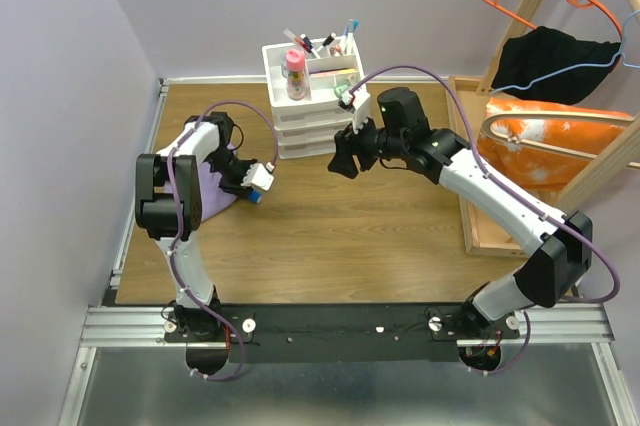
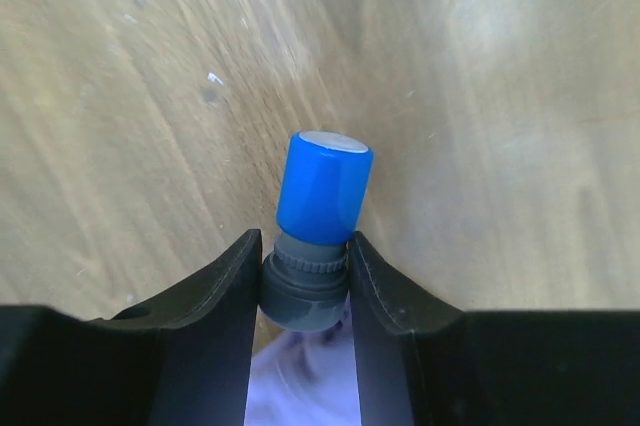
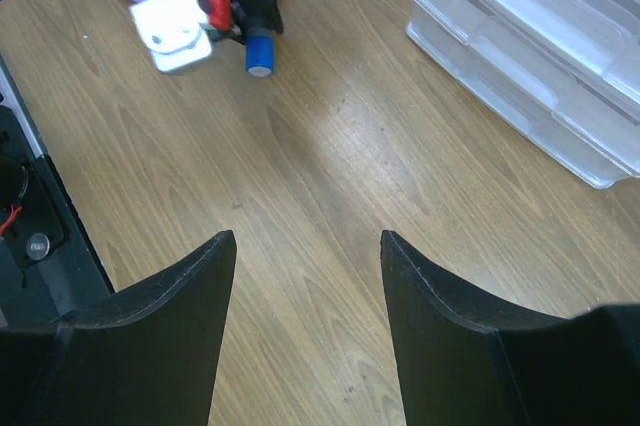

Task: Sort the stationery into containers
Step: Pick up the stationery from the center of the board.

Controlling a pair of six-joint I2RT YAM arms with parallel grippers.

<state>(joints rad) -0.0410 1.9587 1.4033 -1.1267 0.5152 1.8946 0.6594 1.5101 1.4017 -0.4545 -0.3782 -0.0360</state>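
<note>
Left claw [image 2: 305, 246] is pinching the stubby blue marker [image 2: 325, 186] by its grey end, low over the table's [image 1: 330, 236] left side, while the right claw [image 3: 308, 246] is hovering open by the far white organiser [image 1: 305, 131].

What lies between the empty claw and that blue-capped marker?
Only bare wooden tabletop separates the right claw from the marker; right wrist view shows it.

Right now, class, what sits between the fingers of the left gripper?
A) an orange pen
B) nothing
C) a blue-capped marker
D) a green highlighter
C: in the left wrist view the left gripper has both fingers pressed against the grey base of the blue-capped marker.
</note>
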